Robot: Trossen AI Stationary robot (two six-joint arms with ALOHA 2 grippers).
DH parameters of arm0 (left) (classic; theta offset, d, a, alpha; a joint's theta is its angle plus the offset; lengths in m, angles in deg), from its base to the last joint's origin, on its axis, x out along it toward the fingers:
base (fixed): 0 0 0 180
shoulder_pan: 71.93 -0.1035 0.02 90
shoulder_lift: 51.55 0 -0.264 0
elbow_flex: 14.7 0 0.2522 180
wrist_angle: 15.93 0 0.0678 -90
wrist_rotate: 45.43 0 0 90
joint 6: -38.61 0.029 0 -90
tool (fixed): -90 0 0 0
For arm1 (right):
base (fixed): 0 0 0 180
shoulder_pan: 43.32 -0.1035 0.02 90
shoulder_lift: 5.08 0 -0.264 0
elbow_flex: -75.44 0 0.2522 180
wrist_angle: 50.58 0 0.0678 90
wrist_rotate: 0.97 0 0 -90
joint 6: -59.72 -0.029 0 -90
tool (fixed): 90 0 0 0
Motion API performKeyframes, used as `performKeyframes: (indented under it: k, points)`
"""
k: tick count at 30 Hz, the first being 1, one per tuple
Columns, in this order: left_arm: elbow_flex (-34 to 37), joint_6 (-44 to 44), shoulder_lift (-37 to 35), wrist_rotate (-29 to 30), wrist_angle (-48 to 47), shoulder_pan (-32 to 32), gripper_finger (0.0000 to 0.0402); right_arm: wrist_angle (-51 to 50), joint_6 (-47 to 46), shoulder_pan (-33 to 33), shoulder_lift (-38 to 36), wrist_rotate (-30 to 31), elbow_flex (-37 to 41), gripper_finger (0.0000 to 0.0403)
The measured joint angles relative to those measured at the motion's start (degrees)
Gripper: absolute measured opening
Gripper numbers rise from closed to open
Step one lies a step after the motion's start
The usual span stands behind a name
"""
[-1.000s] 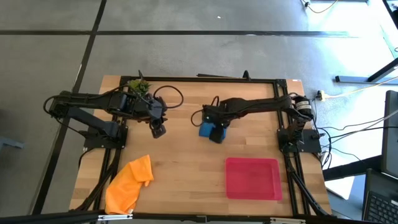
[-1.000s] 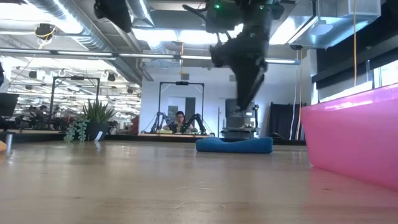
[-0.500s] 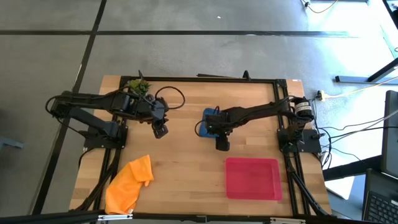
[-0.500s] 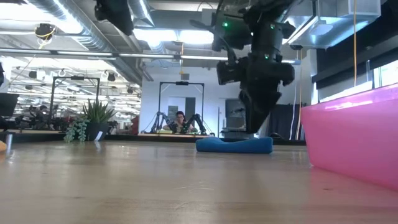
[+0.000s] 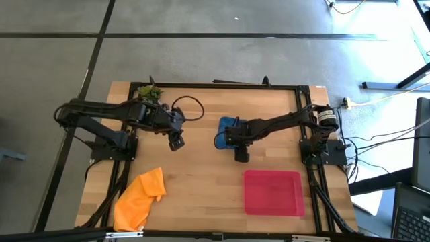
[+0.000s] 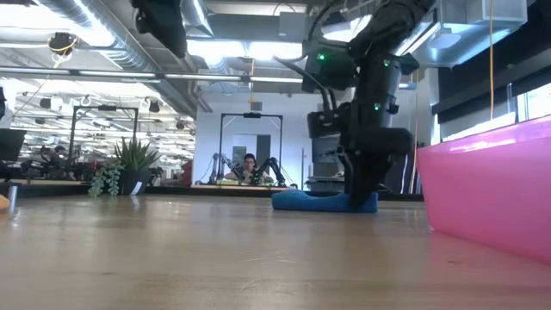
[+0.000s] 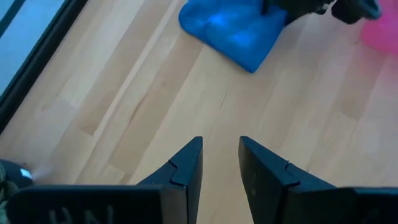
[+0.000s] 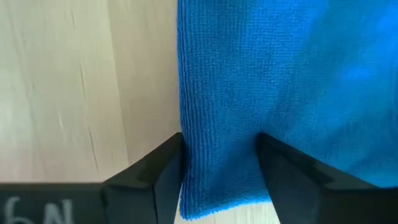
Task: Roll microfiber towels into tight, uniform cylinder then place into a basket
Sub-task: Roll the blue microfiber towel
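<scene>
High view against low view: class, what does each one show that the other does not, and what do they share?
Only the high view shows the whole orange towel lying crumpled at the table's near left corner, the whole red basket, and the left pincer hovering over bare wood.

Only the low view shows the room behind: a seated person and hanging ceiling lights.

Both show the blue towel lying on the table, the right pincer down at its edge, and the potted plant.

Right arm (image 5: 275,124) covers part of the blue towel (image 5: 228,126) from above; the tray (image 6: 491,185) runs off the low view's edge; orange towel barely seen there.
</scene>
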Motion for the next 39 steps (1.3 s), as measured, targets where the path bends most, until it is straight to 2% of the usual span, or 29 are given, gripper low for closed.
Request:
performKeyframes:
  k: [4, 9, 10, 20, 33, 39]
  points:
    - [0.1, 0.0, 0.2, -0.2, -0.4, 0.0, 0.0096, 3.1, 0.0, 0.0, 0.0, 0.0, 1.0, 0.0140]
    - [0.1, 0.0, 0.4, -0.4, -0.5, 0.0, 0.0096, 8.6, 0.0, 0.1, 0.0, -3.8, 1.8, 0.0029]
    - [0.1, -0.1, 0.4, -0.4, -0.5, 0.0, 0.0096, 9.7, 0.0, 0.0, 0.0, -5.0, 1.9, 0.0018]
    - [0.1, 6.3, 1.6, -7.0, -0.1, 0.1, 0.0096, 19.9, -0.3, 0.0, 0.0, -5.8, 1.9, 0.0009]
    - [0.1, 13.9, 9.4, -6.5, 0.5, 0.8, 0.0095, 20.1, -0.4, 0.0, 0.0, -5.7, 1.9, 0.0009]
    - [0.1, 14.6, 13.7, -7.1, 0.6, 1.1, 0.0077, 20.1, -0.2, 0.0, 0.0, -5.7, 1.9, 0.0009]
